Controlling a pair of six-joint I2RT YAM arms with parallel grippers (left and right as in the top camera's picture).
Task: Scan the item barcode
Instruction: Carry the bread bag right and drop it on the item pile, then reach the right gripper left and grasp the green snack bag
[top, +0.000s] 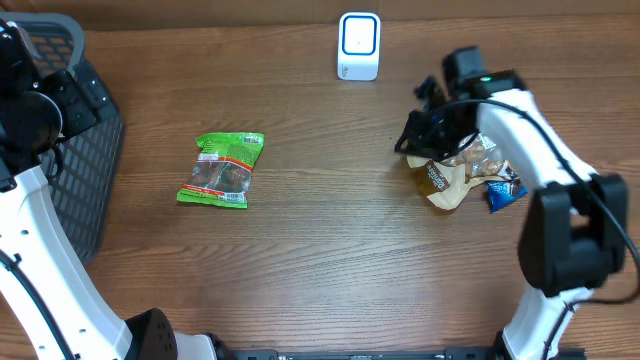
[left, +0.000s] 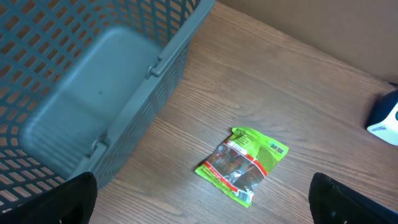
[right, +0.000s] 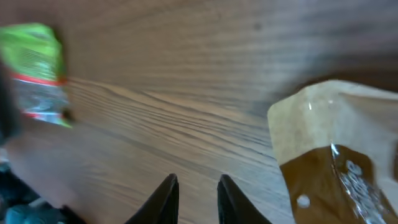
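A green snack bag (top: 222, 169) lies flat on the wooden table, left of centre; it also shows in the left wrist view (left: 244, 163) and at the left edge of the right wrist view (right: 37, 74). The white scanner (top: 359, 45) stands at the back of the table. My left gripper (left: 202, 190) hangs wide open and empty, high over the basket's edge. My right gripper (right: 198, 180) hovers just left of a brown pouch (right: 336, 155), its jaws a narrow gap apart with nothing between them. In the overhead view the right gripper (top: 405, 142) sits at the pouch's upper left.
A grey plastic mesh basket (top: 90, 190) stands at the far left, also seen from the left wrist (left: 93, 93). The brown pouch (top: 450, 178) lies in a small pile with a blue packet (top: 505, 192) at the right. Bare wood lies between the green bag and the pile.
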